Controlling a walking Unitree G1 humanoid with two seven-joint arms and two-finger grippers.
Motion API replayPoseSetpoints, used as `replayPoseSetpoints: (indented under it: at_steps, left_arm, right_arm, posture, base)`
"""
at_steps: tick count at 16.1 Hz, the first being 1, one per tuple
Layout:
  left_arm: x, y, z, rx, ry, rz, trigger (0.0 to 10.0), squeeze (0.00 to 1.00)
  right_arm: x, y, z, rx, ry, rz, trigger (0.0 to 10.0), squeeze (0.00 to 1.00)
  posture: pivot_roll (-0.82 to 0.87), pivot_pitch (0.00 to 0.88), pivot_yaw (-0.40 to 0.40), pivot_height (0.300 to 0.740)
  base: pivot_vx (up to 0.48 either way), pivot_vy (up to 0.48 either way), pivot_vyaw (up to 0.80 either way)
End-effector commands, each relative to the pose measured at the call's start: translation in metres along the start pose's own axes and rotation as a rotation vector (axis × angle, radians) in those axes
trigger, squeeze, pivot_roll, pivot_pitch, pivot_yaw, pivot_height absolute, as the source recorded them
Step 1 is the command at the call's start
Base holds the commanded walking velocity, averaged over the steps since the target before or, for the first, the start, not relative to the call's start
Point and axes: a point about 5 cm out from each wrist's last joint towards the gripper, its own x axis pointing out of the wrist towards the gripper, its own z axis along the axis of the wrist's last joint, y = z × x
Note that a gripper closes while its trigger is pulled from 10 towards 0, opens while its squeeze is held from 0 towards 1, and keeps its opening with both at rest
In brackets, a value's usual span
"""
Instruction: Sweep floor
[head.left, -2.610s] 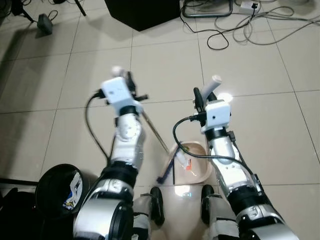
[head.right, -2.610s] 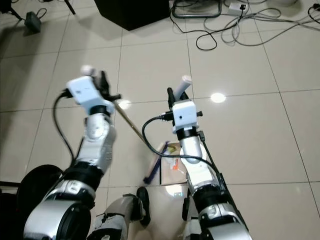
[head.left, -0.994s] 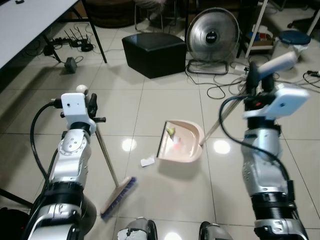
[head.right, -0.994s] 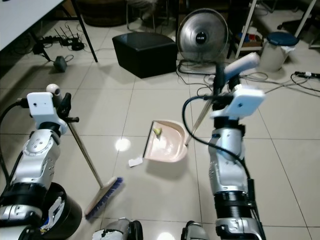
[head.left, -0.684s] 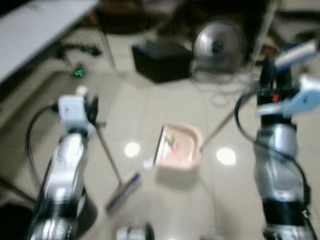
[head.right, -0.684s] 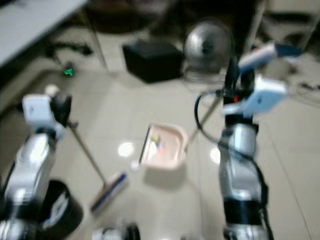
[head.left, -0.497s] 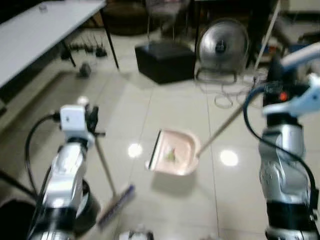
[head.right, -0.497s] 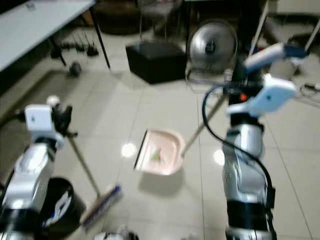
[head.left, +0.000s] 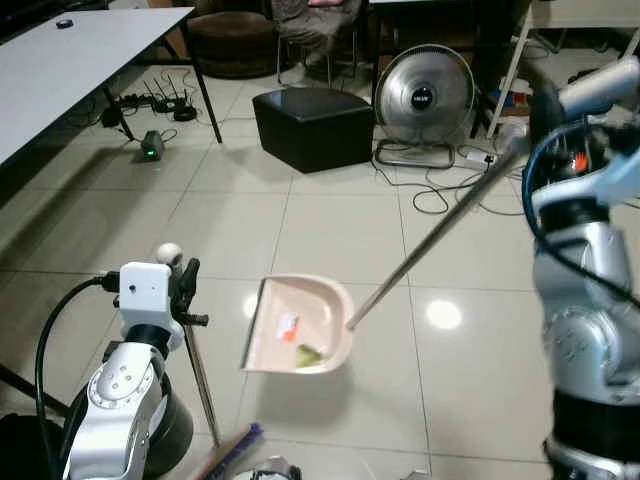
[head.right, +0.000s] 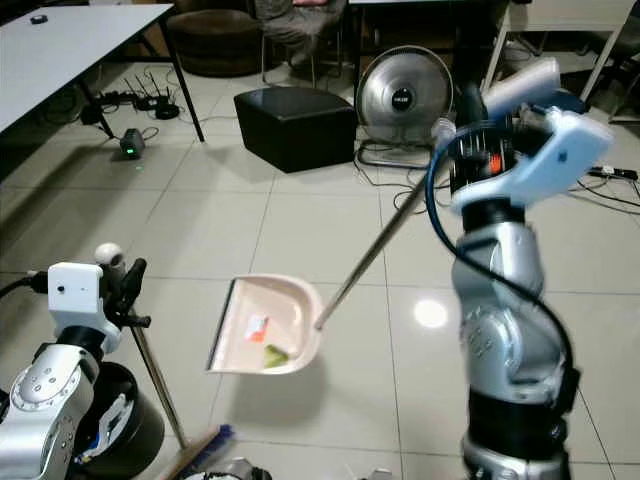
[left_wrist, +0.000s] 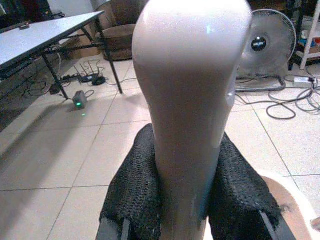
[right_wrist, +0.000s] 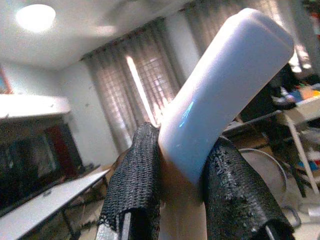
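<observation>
A pink dustpan (head.left: 298, 325) hangs tilted above the tiled floor, holding an orange-white scrap (head.left: 288, 323) and a green bit (head.left: 307, 353). Its long handle (head.right: 378, 245) slants up to my right gripper (head.right: 470, 110), which is shut on the pale grip (right_wrist: 225, 85) between black fingers (right_wrist: 135, 180). My left gripper (head.left: 185, 295) is shut on the broom's handle top (left_wrist: 195, 100). The stick runs down to the blue brush (head.left: 235, 455) at the bottom edge. The dustpan is just right of the broom stick, apart from it.
A black bin (head.right: 120, 425) with litter stands at the lower left, beside my left arm. Farther off are a black ottoman (head.left: 315, 125), a floor fan (head.left: 420, 100), loose cables (head.left: 440, 195), a white table (head.left: 70, 60) and a chair draped with grey cloth.
The right arm has raised the dustpan off the floor and swung it left, towards the bin. The camera has shifted; a white scrap beside the pan is gone from view.
</observation>
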Motion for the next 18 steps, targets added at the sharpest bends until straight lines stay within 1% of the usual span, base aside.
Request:
replayPoseSetpoints:
  at_steps: [1,3,4,5,6,9,16,18]
  left_arm:
    - [0.002,-0.002,0.013,0.01,-0.046,-0.008,10.0,0.0]
    - [0.001,-0.003,0.013,-0.01,-0.044,-0.005,10.0,0.0]
    - [-0.002,-0.005,0.011,0.003,-0.033,-0.019,10.0,0.0]
    - [-0.006,-0.006,0.01,0.033,-0.027,-0.038,10.0,0.0]
    - [-0.008,-0.005,0.009,0.036,-0.021,-0.035,10.0,0.0]
    - [-0.013,-0.007,0.01,0.033,-0.017,-0.033,10.0,0.0]
    - [-0.012,-0.017,0.02,0.015,-0.042,-0.066,10.0,0.0]
    - [-0.012,-0.019,0.019,0.024,-0.033,-0.074,10.0,0.0]
  right_arm:
    - [0.003,0.009,0.009,0.0,-0.021,0.054,10.0,0.0]
    - [0.012,0.016,0.016,-0.027,-0.034,0.076,10.0,0.0]
    - [0.015,0.017,0.018,-0.014,-0.042,0.075,10.0,0.0]
    - [0.017,0.018,0.02,0.002,-0.045,0.077,10.0,0.0]
    - [0.018,0.018,0.02,0.013,-0.041,0.076,10.0,0.0]
    - [0.02,0.019,0.02,0.036,-0.033,0.077,10.0,0.0]
    - [0.017,0.024,0.02,0.074,-0.024,0.069,10.0,0.0]
    - [0.018,0.024,0.022,0.08,-0.028,0.07,10.0,0.0]
  posture:
    - [0.02,0.0,0.072,0.74]
    - [0.02,0.0,0.065,0.74]
    - [0.02,0.0,0.061,0.74]
    - [0.03,0.0,0.057,0.74]
    - [0.03,0.0,0.056,0.74]
    - [0.03,0.0,0.054,0.74]
    - [0.03,0.001,0.063,0.74]
    - [0.03,0.004,0.064,0.74]
  base:
    - [0.0,0.0,0.0]
    - [0.0,0.0,0.8]
    - [0.0,0.0,0.8]
    - [0.0,0.0,0.8]
    - [0.0,0.0,0.8]
    - [0.0,0.0,0.8]
    - [0.0,0.0,0.8]
    - [0.0,0.0,0.79]
